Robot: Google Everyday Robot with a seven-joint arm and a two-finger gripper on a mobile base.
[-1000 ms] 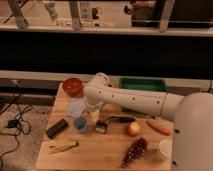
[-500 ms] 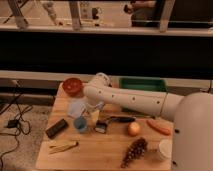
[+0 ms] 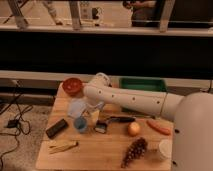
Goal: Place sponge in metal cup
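Observation:
My arm reaches in from the right, and the gripper [image 3: 94, 115] hangs low over the left-middle of the wooden table [image 3: 100, 150]. It is just right of a blue cup [image 3: 80, 124] and beside a larger pale blue flat sheet [image 3: 76, 106]. A small dark, shiny object [image 3: 101, 126], which may be the metal cup, stands just below and to the right of the gripper. No small light-blue squarish sponge shows apart from these. It may be hidden at the gripper.
A red bowl [image 3: 72, 86] and a green bin [image 3: 142, 85] are at the back. A black flat device [image 3: 56, 128] and a banana [image 3: 62, 146] lie on the left. A black-handled tool [image 3: 120, 119], a round fruit [image 3: 133, 129], a carrot [image 3: 159, 127], grapes [image 3: 134, 151] and a white cup [image 3: 165, 148] are on the right.

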